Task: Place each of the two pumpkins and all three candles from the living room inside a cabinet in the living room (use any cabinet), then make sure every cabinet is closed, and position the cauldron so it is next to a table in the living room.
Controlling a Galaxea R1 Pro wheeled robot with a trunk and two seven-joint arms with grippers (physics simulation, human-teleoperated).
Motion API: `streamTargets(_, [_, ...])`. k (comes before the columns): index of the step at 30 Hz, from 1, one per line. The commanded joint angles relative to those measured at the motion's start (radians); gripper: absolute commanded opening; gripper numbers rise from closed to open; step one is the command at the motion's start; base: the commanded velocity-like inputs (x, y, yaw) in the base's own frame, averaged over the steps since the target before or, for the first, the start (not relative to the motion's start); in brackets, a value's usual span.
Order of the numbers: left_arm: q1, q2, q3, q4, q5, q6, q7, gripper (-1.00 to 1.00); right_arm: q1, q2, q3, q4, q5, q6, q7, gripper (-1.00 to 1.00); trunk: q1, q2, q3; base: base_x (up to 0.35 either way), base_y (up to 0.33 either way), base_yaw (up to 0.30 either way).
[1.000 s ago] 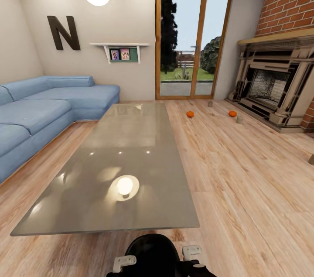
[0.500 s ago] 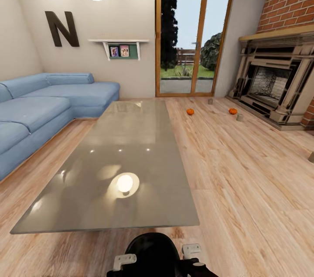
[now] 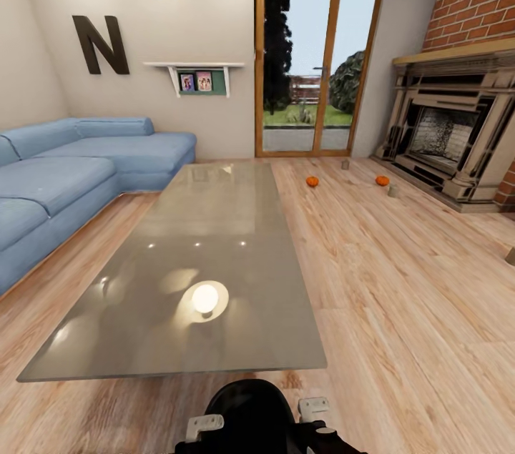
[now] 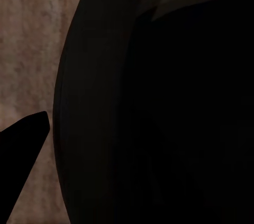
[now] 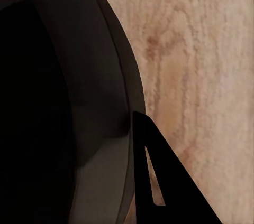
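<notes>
Beyond the glass surface (image 3: 214, 239), two pumpkins (image 3: 312, 181) and candles (image 3: 393, 190) sat on the floor at one o'clock, uncollected. At six o'clock the cauldron (image 3: 250, 415) sat between my claws; their grip I couldn't tell.

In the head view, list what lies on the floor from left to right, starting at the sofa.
Sofa → glass table → left pumpkin → far candle → right pumpkin → candle beside it → fireplace
</notes>
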Motion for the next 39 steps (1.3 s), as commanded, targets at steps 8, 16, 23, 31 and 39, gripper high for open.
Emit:
streamTargets(8, [0.001, 0.001, -0.010, 0.010, 0.011, 0.001, 0.001, 1.00, 0.011, 0.000, 0.021, 0.005, -0.025, 0.006, -0.001, 1.00, 0.017, 0.000, -0.001, 0.000, 0.000, 0.000])
streamTargets(16, [0.001, 0.001, -0.010, 0.010, 0.011, 0.002, 0.001, 1.00, 0.011, 0.000, 0.021, 0.005, -0.026, 0.006, -0.001, 1.00, 0.017, 0.000, -0.001, 0.000, 0.000, 0.000])
streamTargets(23, [0.001, 0.001, -0.010, 0.010, 0.011, 0.002, 0.001, 1.00, 0.011, 0.000, 0.021, 0.005, -0.025, 0.006, -0.001, 1.00, 0.017, 0.000, -0.001, 0.000, 0.000, 0.000])
streamTargets(31, [0.001, 0.003, -0.009, 0.010, 0.012, 0.004, 0.003, 1.00, 0.011, 0.000, 0.021, 0.005, -0.025, 0.006, -0.001, 1.00, 0.014, 0.002, 0.026, 0.000, 0.000, 0.000])
streamTargets(39, [0.001, 0.003, -0.009, 0.010, 0.012, 0.005, 0.005, 1.00, 0.011, 0.000, 0.021, 0.005, -0.025, 0.006, -0.001, 1.00, 0.010, 0.004, 0.057, 0.000, 0.000, 0.000])
